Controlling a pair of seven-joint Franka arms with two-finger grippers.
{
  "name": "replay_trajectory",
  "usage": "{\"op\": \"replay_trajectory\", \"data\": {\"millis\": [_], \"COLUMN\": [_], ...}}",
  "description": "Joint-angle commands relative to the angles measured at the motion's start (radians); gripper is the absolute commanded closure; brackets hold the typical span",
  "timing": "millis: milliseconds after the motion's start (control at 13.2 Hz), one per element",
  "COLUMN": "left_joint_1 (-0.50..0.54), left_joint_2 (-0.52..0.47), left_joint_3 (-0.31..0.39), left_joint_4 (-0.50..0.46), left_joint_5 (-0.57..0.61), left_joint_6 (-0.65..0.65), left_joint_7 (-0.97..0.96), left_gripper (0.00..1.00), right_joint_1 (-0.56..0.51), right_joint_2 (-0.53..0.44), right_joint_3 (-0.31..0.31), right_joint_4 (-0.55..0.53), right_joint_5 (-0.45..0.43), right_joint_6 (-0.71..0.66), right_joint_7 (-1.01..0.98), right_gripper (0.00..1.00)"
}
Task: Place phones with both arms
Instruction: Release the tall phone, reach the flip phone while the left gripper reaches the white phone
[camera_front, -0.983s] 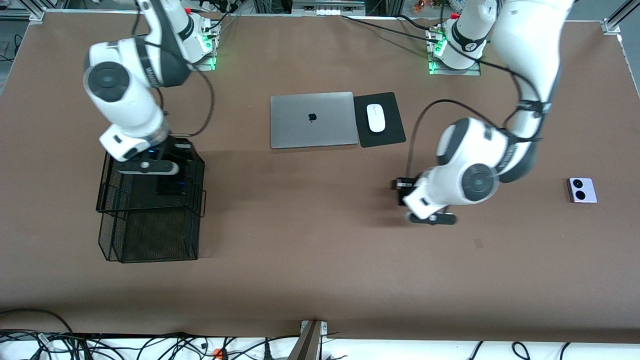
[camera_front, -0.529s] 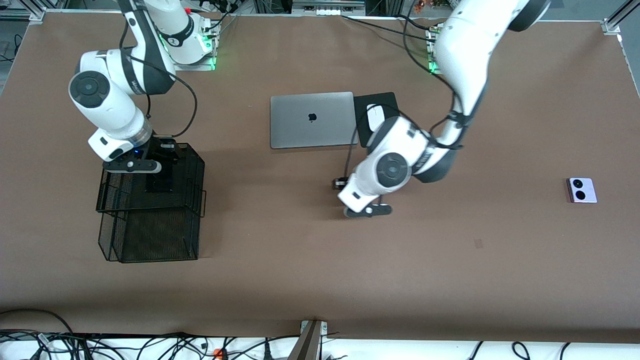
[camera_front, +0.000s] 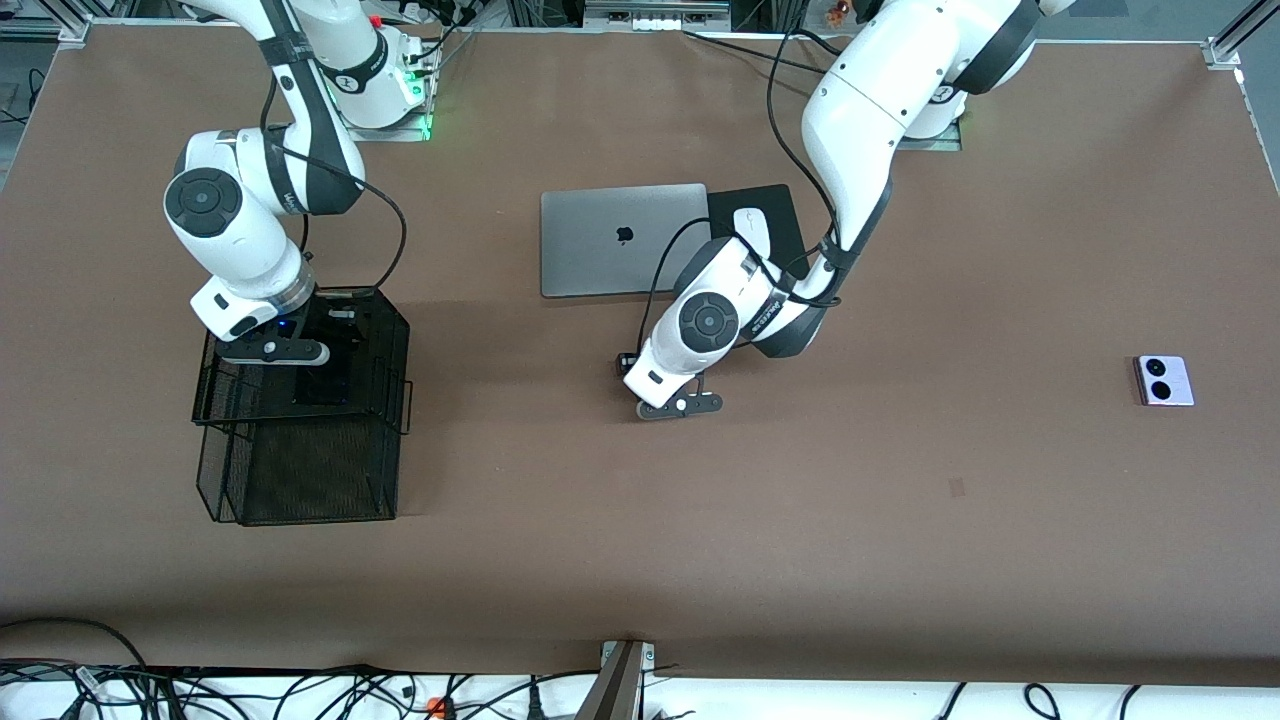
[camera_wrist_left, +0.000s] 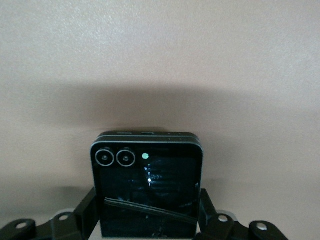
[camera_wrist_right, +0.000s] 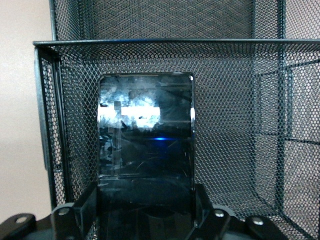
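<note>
Front view: right gripper (camera_front: 330, 335) sits over the upper tier of the black mesh tray (camera_front: 215, 395) at the right arm's end of the counter (camera_front: 640, 560). Right wrist view shows its fingers (camera_wrist_right: 82, 212) clamped on the long slim black phone (camera_wrist_right: 146, 150), with tray mesh all around the phone.

Left gripper (camera_front: 640, 375) is over bare counter near the middle, lower in the front view than the grey laptop (camera_front: 620, 240). Left wrist view: fingers (camera_wrist_left: 87, 212) are closed on both sides of the small black folded phone (camera_wrist_left: 147, 192); its 2 round lenses (camera_wrist_left: 116, 157) face the camera, with plain counter surface past it.

Lilac-white phone (camera_front: 1164, 380) with 2 black lenses lies flat on the counter toward the left arm's end, well apart from both grippers.

White mouse (camera_front: 752, 228) rests on the black pad (camera_front: 775, 205) just beside the laptop, partly covered by the left arm (camera_front: 860, 110).
</note>
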Motion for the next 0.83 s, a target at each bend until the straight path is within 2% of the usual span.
{"op": "replay_trajectory", "data": {"millis": [0, 76, 227, 454, 605, 756], "left_joint_1": [-0.01, -0.007, 0.001, 0.009, 0.009, 0.019], "left_joint_2": [-0.007, -0.012, -0.033, -0.13, -0.188, -0.228], "left_joint_3": [0.019, 0.021, 0.03, 0.1, 0.134, 0.157], "left_joint_4": [0.028, 0.028, 0.022, 0.031, 0.033, 0.033], "left_joint_5": [-0.004, -0.002, -0.002, 0.025, 0.109, 0.203], "left_joint_6": [-0.018, -0.026, -0.071, -0.332, -0.473, -0.585], "left_joint_7": [-0.022, -0.023, -0.023, -0.016, -0.014, -0.011], "left_gripper": [0.0, 0.0, 0.0, 0.0, 0.0, 0.0], "right_joint_1": [-0.006, -0.006, -0.006, -0.006, -0.006, 0.008], "right_joint_2": [-0.004, -0.009, -0.015, -0.038, -0.041, -0.028], "right_joint_3": [0.001, -0.001, -0.001, -0.008, -0.005, 0.013], "right_joint_4": [0.017, 0.018, 0.064, 0.22, 0.33, 0.407], "right_joint_5": [0.066, 0.069, 0.069, 0.069, 0.069, 0.071], "right_joint_6": [-0.002, -0.005, -0.064, -0.318, -0.47, -0.523], "right_joint_7": [-0.026, -0.026, -0.027, -0.026, -0.011, 0.043], "right_gripper": [0.13, 0.0, 0.0, 0.0, 0.0, 0.0]}}
